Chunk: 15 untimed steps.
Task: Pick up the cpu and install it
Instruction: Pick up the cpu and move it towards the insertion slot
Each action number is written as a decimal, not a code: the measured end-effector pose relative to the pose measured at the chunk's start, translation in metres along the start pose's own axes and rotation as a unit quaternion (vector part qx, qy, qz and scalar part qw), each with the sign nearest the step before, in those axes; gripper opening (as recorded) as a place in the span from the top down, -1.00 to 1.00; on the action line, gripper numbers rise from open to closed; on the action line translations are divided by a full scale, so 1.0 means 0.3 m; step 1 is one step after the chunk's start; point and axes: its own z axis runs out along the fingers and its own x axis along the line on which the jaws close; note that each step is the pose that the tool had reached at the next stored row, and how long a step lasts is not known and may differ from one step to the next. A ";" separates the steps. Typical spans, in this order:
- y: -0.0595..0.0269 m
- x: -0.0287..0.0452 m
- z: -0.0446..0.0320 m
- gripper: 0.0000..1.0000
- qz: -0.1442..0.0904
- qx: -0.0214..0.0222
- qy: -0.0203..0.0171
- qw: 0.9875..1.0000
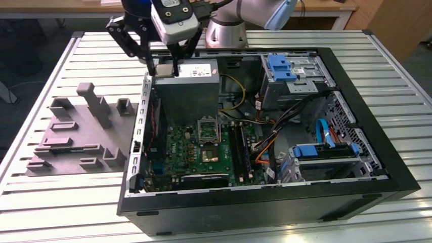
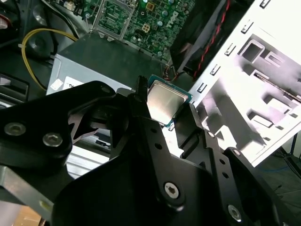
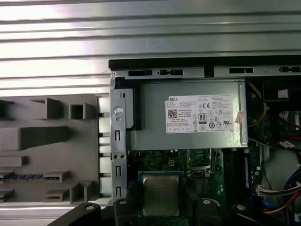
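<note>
Up at the exterior view's upper left, the gripper [image 1: 165, 67] pinches the cpu [image 1: 163, 71] over a white-labelled power supply [image 1: 189, 96] in a case [image 1: 270, 208] on a slatted table [image 1: 405, 61].

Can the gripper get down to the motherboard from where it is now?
Probably yes. The case is open, leaving the motherboard bare from above. The gripper, shut on the cpu, hangs by the grey box beside it; the cables lie aside.

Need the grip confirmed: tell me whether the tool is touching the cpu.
Touching. In the second wrist view the tool pinches the cpu at two opposite edges, with no gap showing.
</note>
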 end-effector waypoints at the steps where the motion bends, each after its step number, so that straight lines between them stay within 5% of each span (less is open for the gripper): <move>1: 0.000 -0.005 0.000 0.06 0.000 0.000 0.000 1.000; 15: 0.004 -0.086 -0.001 0.06 0.000 0.000 0.000 1.000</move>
